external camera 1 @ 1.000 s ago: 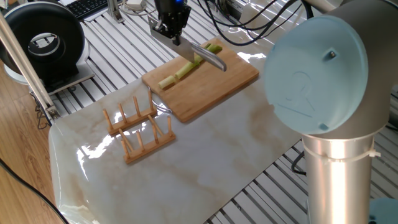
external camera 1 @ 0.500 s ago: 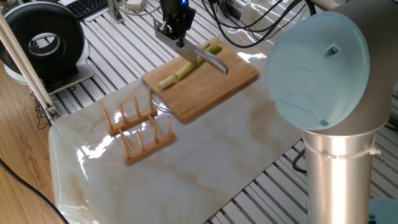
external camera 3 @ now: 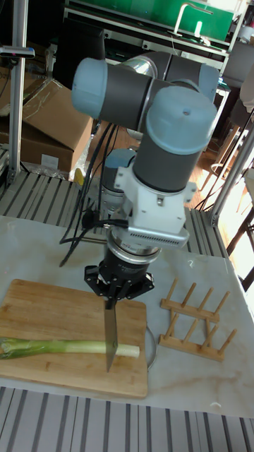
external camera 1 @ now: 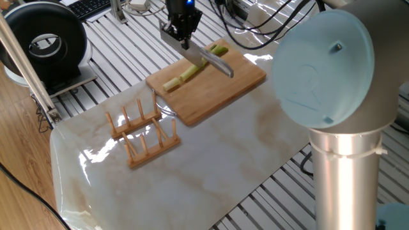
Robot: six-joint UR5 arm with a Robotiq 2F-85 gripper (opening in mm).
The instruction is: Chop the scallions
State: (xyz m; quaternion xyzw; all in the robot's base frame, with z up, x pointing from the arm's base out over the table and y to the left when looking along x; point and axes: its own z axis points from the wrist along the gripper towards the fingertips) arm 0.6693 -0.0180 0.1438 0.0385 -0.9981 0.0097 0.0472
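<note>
A scallion (external camera 1: 184, 75) (external camera 3: 63, 347) with a piece cut off its whitish end lies lengthwise on the bamboo cutting board (external camera 1: 217, 92) (external camera 3: 63, 381), that end toward the rack. My gripper (external camera 1: 181, 37) (external camera 3: 113, 293) hangs over the board's far edge, shut on the top of the blade of a silver knife (external camera 1: 218, 62) (external camera 3: 111, 332). The blade points down and crosses the scallion near its middle in the fixed view and close to its white end in the tall fixed view. I cannot tell whether the edge touches the stalk.
A wooden peg rack (external camera 1: 142, 131) (external camera 3: 197, 321) stands on the marble sheet beside the board. A black round device (external camera 1: 48, 45) sits at the far left. The arm's big blue-capped joint (external camera 1: 326, 70) fills the right foreground. Cables trail behind the board.
The gripper and knife have shifted slightly to the right along the scallion. The scallion and board have not moved.
</note>
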